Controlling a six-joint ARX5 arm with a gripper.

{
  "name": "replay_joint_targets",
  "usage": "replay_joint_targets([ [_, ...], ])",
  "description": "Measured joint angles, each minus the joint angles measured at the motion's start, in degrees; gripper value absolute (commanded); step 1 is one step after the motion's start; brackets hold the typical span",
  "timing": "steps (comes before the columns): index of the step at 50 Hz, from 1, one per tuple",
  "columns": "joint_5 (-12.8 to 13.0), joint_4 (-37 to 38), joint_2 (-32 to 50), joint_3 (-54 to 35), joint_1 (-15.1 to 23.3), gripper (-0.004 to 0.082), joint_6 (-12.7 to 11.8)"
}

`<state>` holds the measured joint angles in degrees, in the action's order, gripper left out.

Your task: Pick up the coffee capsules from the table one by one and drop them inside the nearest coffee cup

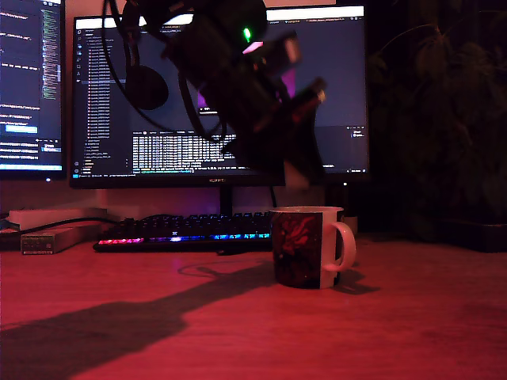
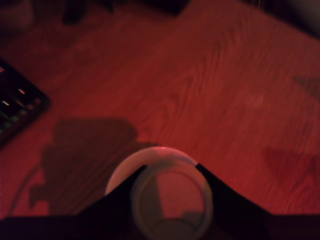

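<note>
Setting: a dim desk lit red, with two lit monitors (image 1: 218, 95) showing dark code windows at the back and a dark houseplant (image 1: 444, 119) at the exterior view's right.
Surface: the table (image 1: 412, 317), a wood-grain desktop that reads reddish-brown; a long arm shadow runs across it toward the exterior view's lower left.
Keyboard: a backlit keyboard (image 1: 190, 229) with rainbow key lights lies below the centre monitor, behind the mug; its corner shows at the edge of the wrist view (image 2: 17, 112).
Box: a small flat box (image 1: 55, 237) sits at the exterior view's left, beside the keyboard.
Coffee cup: the coffee cup (image 1: 305, 247) stands upright on the table, near the middle of the exterior view, dark print with red swirls, white rim, white loop handle turned to that view's right. In the wrist view its pale round rim (image 2: 150, 167) lies directly beneath the claw.
Arm: the black arm (image 1: 230, 71), a green light on its housing, slants down from the top of the exterior view.
Gripper: the gripper (image 1: 297, 178) hangs just above the cup's rim, blurred. In the wrist view its dark fingers (image 2: 230, 200) flank a coffee capsule (image 2: 171, 200), round and pale, end-on to the camera; the claw is narrowed to the capsule's width and appears to hold it over the cup's mouth.
</note>
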<state>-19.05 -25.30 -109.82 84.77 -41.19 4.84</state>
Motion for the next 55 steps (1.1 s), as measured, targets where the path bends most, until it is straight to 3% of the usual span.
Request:
replay_joint_targets([
  [45, 0.0, -0.4, -0.2, 0.0, -0.1, 0.024, 0.7],
  [49, 0.1, -0.4, -0.2, 0.0, -0.1, 0.0345, 0.7],
  [55, 1.6, -0.4, -0.2, 0.0, -0.1, 0.0641, 0.7],
])
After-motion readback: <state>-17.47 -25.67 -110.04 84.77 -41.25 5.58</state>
